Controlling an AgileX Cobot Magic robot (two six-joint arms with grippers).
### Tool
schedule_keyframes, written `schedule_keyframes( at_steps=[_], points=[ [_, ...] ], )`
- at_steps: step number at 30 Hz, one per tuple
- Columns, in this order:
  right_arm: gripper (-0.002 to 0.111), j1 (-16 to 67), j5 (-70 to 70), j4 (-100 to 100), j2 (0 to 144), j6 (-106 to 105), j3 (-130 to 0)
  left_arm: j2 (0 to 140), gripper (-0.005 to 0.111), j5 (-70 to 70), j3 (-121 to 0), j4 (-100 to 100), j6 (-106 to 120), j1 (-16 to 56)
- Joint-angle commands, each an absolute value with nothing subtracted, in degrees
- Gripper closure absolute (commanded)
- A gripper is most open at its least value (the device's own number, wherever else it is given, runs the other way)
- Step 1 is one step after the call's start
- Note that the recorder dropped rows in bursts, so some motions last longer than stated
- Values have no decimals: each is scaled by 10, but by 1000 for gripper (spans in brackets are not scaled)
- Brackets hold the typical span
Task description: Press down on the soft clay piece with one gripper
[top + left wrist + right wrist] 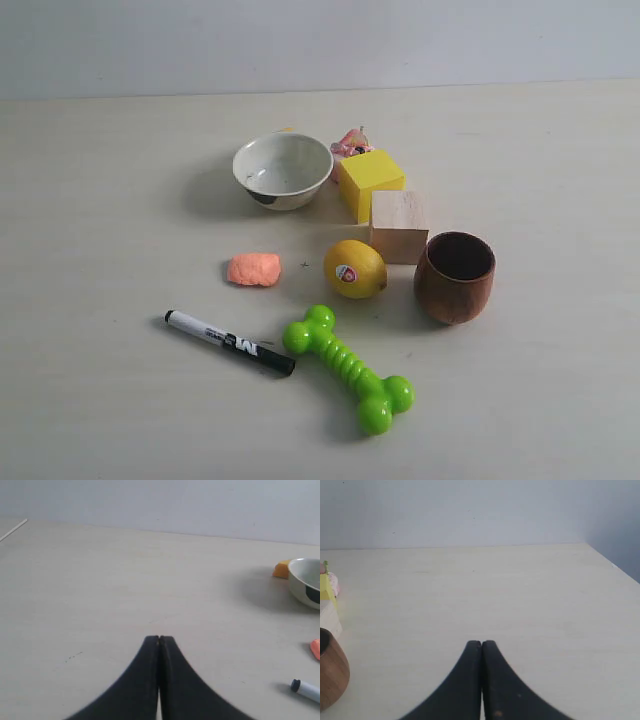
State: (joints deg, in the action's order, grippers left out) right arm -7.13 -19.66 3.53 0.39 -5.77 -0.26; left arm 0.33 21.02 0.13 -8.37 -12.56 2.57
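Note:
The soft clay piece (254, 269) is a small salmon-orange lump lying on the table left of the lemon (355, 268). In the left wrist view only its edge (316, 649) shows at the frame's border. My left gripper (159, 639) is shut with nothing between its black jaws, over bare table well away from the clay. The right gripper (481, 643) is also shut and empty, over bare table beside the wooden cup (331, 675). Neither arm shows in the exterior view.
A white bowl (283, 170), pink crumpled wrapper (350, 143), yellow cube (370, 184), wooden block (399, 226) and brown wooden cup (455, 277) stand behind and right of the clay. A black marker (230, 342) and green bone toy (348, 367) lie in front.

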Motion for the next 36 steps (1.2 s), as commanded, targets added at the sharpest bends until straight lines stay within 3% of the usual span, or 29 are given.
schedule_keyframes(
  at_steps=[1, 5, 16, 26, 36],
  points=[
    [108, -74, -194, 34, 0, -59, 0, 0, 107, 204, 0, -86, -126, 28],
    [108, -74, -194, 34, 0, -59, 0, 0, 107, 163, 0, -86, -126, 28],
    [108, -74, -194, 34, 0, -59, 0, 0, 107, -200, 0, -88, -126, 28],
    [108, -74, -194, 34, 0, -59, 0, 0, 107, -196, -3, -97, -130, 28],
    [108, -74, -194, 34, 0, -59, 0, 108, 107, -44, -184, -101, -155, 28]
  ],
)
